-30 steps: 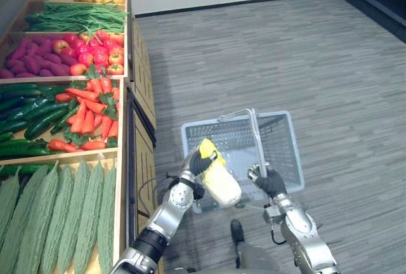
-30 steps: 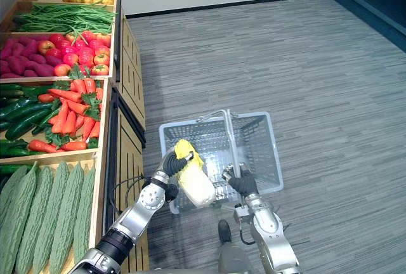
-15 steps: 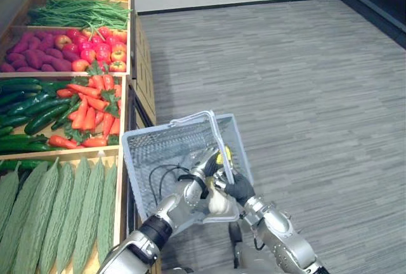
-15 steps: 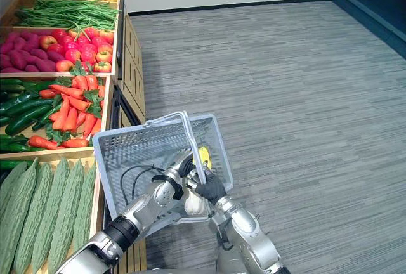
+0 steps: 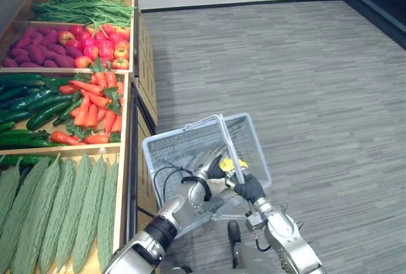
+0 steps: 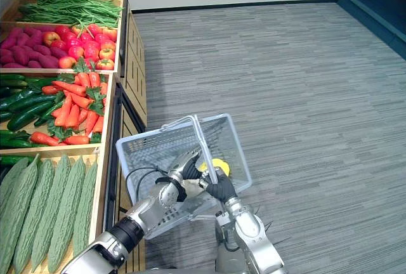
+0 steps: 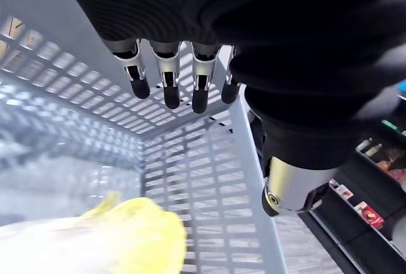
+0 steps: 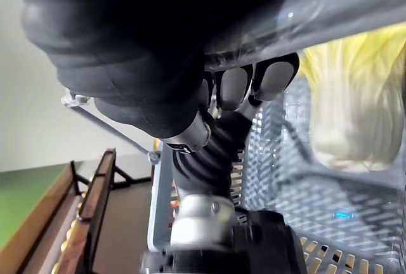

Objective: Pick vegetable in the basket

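basket (image 5: 182, 152) now farther from shelf (image 5: 141, 65), over grey, perhaps carpeted floor (image 5: 304, 65)

Left hand (image 5: 210, 162) reaches forward, fingers (image 7: 166, 78) straight and relaxed; right hand (image 5: 249, 188) curls round the handle (image 5: 226, 139).

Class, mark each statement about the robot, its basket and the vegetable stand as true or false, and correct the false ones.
1. The yellow leafy vegetable lies inside the basket. True.
2. The left hand has its fingers curled round the vegetable. False: the fingers are straight and hold nothing, with the vegetable lying apart from them in the basket.
3. The right hand is closed round the basket's handle. True.
4. The carrots share a compartment with green beans. False: they lie beside the cucumbers.
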You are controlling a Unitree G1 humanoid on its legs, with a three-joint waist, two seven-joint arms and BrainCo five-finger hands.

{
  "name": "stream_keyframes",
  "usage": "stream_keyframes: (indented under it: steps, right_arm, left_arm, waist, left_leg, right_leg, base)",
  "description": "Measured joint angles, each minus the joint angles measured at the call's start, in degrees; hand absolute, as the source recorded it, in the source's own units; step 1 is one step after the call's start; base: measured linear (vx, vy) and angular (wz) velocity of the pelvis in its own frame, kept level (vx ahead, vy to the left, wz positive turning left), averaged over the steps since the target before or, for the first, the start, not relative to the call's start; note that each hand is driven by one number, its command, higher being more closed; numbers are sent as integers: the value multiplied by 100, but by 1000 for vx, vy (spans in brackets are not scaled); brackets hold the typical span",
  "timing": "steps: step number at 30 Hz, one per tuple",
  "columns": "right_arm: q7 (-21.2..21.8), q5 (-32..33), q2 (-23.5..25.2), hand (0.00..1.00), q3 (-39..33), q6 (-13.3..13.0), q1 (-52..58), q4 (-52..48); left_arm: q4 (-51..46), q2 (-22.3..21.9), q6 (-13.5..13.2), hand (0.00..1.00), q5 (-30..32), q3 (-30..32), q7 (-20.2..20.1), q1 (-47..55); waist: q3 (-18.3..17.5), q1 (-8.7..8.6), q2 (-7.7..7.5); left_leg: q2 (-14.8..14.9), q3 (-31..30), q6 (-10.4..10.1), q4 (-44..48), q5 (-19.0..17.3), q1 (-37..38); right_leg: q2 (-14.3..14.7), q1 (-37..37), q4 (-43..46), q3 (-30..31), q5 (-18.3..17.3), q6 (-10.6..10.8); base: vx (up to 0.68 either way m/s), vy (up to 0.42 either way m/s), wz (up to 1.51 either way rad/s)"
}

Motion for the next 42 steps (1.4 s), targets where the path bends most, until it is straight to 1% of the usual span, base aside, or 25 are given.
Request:
stream_keyframes:
  steps: [4, 5, 6, 9, 10, 11, 12, 13, 16, 17, 19, 23, 24, 27, 31, 32, 34, 35, 36, 37, 38, 39, 40, 41, 42]
  right_arm:
    - [-189, -234, 118, 100, -451, 12, 212, 0]
    - [-249, -286, 157, 100, -630, 20, 275, 0]
    - [-261, -305, 171, 100, -702, 26, 295, 0]
    - [-332, -331, 201, 100, -1070, 106, 331, 0]
    - [-338, -361, 202, 100, -1134, 123, 333, 0]
    - [-343, -368, 205, 100, -1306, 165, 359, 0]
    - [-342, -367, 205, 100, -1504, 197, 425, 0]
    - [-344, -367, 204, 100, -1594, 212, 447, 0]
    - [-336, -370, 205, 100, -2022, 217, 550, 3]
    - [-339, -370, 206, 100, -2093, 217, 575, 3]
    - [-346, -370, 220, 100, -2345, 217, 707, 6]
    - [-348, -420, 366, 100, -2526, 217, 856, 54]
    - [-348, -419, 393, 100, -2542, 217, 876, 79]
    - [-367, -418, 566, 100, -2622, 217, 1008, 173]
    - [-385, -410, 597, 100, -2622, 217, 1008, 271]
    - [-410, -402, 613, 100, -2619, 217, 1008, 271]
    - [-460, -360, 611, 100, -2615, 217, 970, 271]
    - [-478, -358, 611, 100, -2615, 217, 929, 271]
    - [-500, -364, 611, 100, -2614, 217, 926, 271]
    - [-507, -365, 611, 100, -2613, 217, 926, 274]
    - [-523, -376, 608, 100, -2597, 217, 914, 295]
    - [-528, -401, 599, 100, -2597, 217, 864, 332]
    - [-547, -425, 590, 100, -2593, 217, 738, 428]
    - [-586, -425, 575, 100, -2602, 217, 719, 473]
    - [-615, -425, 543, 100, -2611, 217, 664, 502]
  left_arm:
    - [-445, 0, -56, 0, -371, 161, -12, 356]
    - [-577, -1, -103, 0, -693, 287, -19, 519]
    - [-627, 0, -113, 0, -829, 339, -26, 581]
    - [-1069, -24, -171, 0, -1582, 727, -149, 1006]
    - [-1161, -52, -174, 0, -1697, 829, -152, 1095]
    - [-1346, -100, -177, 0, -2004, 1053, -163, 1283]
    - [-1482, -110, -184, 0, -2246, 1237, -195, 1430]
    - [-1551, -116, -185, 0, -2323, 1335, -226, 1517]
    - [-1793, -154, -238, 0, -2800, 1928, -250, 1998]
    - [-1811, -161, -245, 0, -2890, 2019, -248, 2075]
    - [-1819, -171, -254, 0, -3145, 2323, -253, 2303]
    - [-1968, -281, -265, 0, -3421, 2715, -261, 2690]
    - [-1995, -294, -266, 0, -3454, 2737, -261, 2737]
    - [-2172, -335, -284, 0, -3588, 2772, -254, 2914]
    - [-2466, -444, -290, 0, -3637, 2905, -233, 3077]
    - [-2605, -479, -293, 0, -3638, 2957, -207, 3111]
    - [-2808, -496, -303, 0, -3637, 2962, -116, 3108]
    - [-2927, -503, -337, 0, -3636, 2952, -106, 3105]
    - [-2972, -495, -355, 0, -3634, 2906, -78, 3098]
    - [-2992, -487, -356, 0, -3634, 2874, -27, 3097]
    - [-3000, -485, -357, 0, -3631, 2861, 44, 3099]
    - [-3001, -483, -356, 0, -3630, 2855, 104, 3098]
    - [-3026, -483, -356, 0, -3631, 2805, 157, 3078]
    - [-3034, -448, -375, 0, -3630, 2746, 184, 3032]
    - [-3035, -408, -403, 0, -3633, 2737, 253, 2932]
  waist:
    - [0, 10, 0]
    - [-1, 13, 1]
    - [-1, 14, 1]
    - [-5, 27, 8]
    - [-6, 32, 10]
    - [-11, 69, 20]
    - [-29, 152, 41]
    - [-44, 159, 52]
    - [-108, 191, 137]
    - [-121, 201, 154]
    - [-148, 305, 193]
    - [-155, 332, 181]
    - [-162, 341, 175]
    - [-211, 469, 145]
    - [-268, 496, 170]
    - [-275, 507, 182]
    - [-291, 610, 209]
    - [-281, 630, 222]
    - [-263, 597, 193]
    - [-237, 577, 150]
    - [-186, 537, 69]
    - [-145, 492, 74]
    - [-74, 416, 84]
    - [-45, 365, 140]
    - [-45, 371, 137]
  left_leg:
    - [-5, -52, -2, 4, 13, 4]
    - [-6, -54, -6, 4, 16, 5]
    - [-6, -56, -9, 3, 17, 5]
    - [-2, -50, -16, 10, 21, 3]
    - [0, -48, -16, 12, 21, 3]
    - [6, -45, -16, 13, 21, 2]
    - [16, -42, -16, 15, 21, 1]
    - [21, -49, -16, 15, 21, -3]
    - [37, -85, -17, 10, 21, -14]
    - [38, -92, -17, 10, 21, -14]
    - [38, -103, -17, 10, 21, -6]
    - [45, -156, -17, 41, 20, 17]
    - [44, -159, -18, 43, 20, 18]
    - [56, -118, 3, 43, -2, 6]
    - [98, -63, -1, 57, -60, 2]
    - [134, -12, -39, 106, -137, -16]
    - [224, 114, -26, 234, -290, -116]
    - [262, 159, -12, 335, -377, -163]
    - [253, 130, -34, 415, -448, -145]
    - [230, 119, -52, 457, -493, -93]
    - [177, 87, 0, 557, -615, 39]
    - [185, 35, 34, 625, -696, 131]
    - [186, -61, 90, 631, -777, 308]
    - [207, -100, 76, 634, -855, 367]
    - [248, -154, 63, 660, -983, 418]
  right_leg:
    - [-14, 31, -8, -50, -2, 2]
    - [-15, 32, -15, -50, -2, 2]
    - [-15, 32, -15, -50, -2, 2]
    - [15, 31, -16, -55, -4, 6]
    - [33, 31, -16, -56, -8, 11]
    - [40, 30, -17, -67, -10, 13]
    - [51, 30, -16, -77, -11, 14]
    - [53, 30, -16, -85, -16, 20]
    - [60, 34, -8, -109, -37, 48]
    - [60, 37, 1, -112, -39, 50]
    - [55, 54, 3, -125, -40, 52]
    - [27, 143, 3, -241, -69, 60]
    - [23, 150, 2, -249, -76, 65]
    - [21, 151, -3, -264, -189, 66]
    - [64, 132, 5, -263, -226, 53]
    - [93, 110, 10, -259, -262, 42]
    - [122, -149, 339, -252, -449, 40]
    - [139, -475, 970, -245, -772, 54]
    - [78, -774, 1778, -266, -1202, 60]
    - [27, -922, 2222, -267, -1382, 60]
    - [-110, -1182, 3074, -345, -1723, 60]
    - [-190, -1362, 3647, -485, -1814, 47]
    - [-335, -1707, 4446, -704, -1951, -40]
    - [-336, -1876, 4558, -792, -2108, -55]
    - [-319, -2033, 4333, -787, -2136, -68]
  base:
    - [-42, -16, 6]
    - [-44, -18, 1]
    - [-42, -20, 0]
    - [-24, -18, -1]
    - [-36, -37, -2]
    - [0, 0, 0]
    - [-28, -32, 0]
    - [-16, -16, 4]
    - [-7, -8, 6]
    - [-1, -2, 4]
    - [-13, 4, 3]
    - [-33, 0, 11]
    - [-32, 0, 6]
    - [-46, -9, 3]
    - [-3, -6, -4]
    - [15, 3, -26]
    - [32, 18, -34]
    - [93, 30, -11]
    - [118, 26, 0]
    - [175, 29, 11]
    - [198, 21, 8]
    - [286, 6, 21]
    - [257, -9, 30]
    - [301, -45, 32]
    - [252, -66, 26]
